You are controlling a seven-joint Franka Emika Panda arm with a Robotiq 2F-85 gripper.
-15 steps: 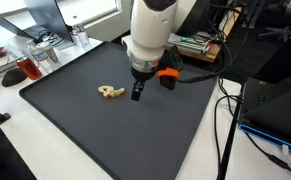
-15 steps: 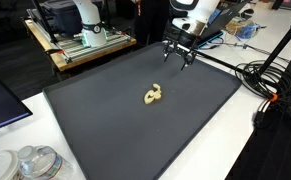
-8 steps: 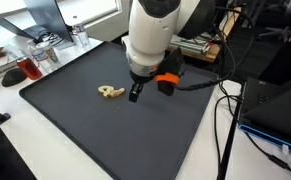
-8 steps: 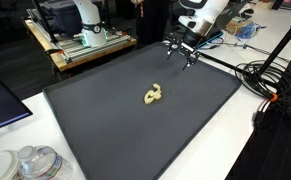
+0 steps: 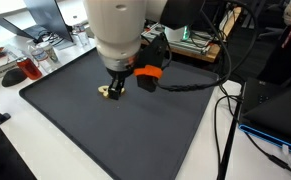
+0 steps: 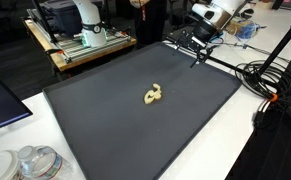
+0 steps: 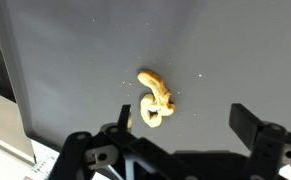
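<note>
A small pale-yellow twisted piece [image 7: 157,97], shaped like a pretzel, lies on the black mat [image 7: 225,60]. In the wrist view it sits just ahead of my gripper [image 7: 185,120], nearer one fingertip [image 7: 122,116] than the other. The jaws stand wide apart with nothing between them. In an exterior view the gripper [image 5: 115,88] hangs well above the mat and partly hides the twisted piece [image 5: 103,92]. In an exterior view the gripper [image 6: 195,46] is over the mat's far edge, well apart from the twisted piece [image 6: 155,96].
The mat [image 6: 115,120] covers most of a white table. Bottles and a red can stand beyond one corner, and plastic containers [image 6: 30,162] beyond another. Cables [image 6: 267,82] and a dark box [image 5: 275,110] lie along one side. A cart with equipment [image 6: 80,38] stands behind.
The arm has risen and shifted a little, still open. In one exterior view it now covers part of the twisted piece; in the other it has drifted toward the far edge. The piece has not moved.
</note>
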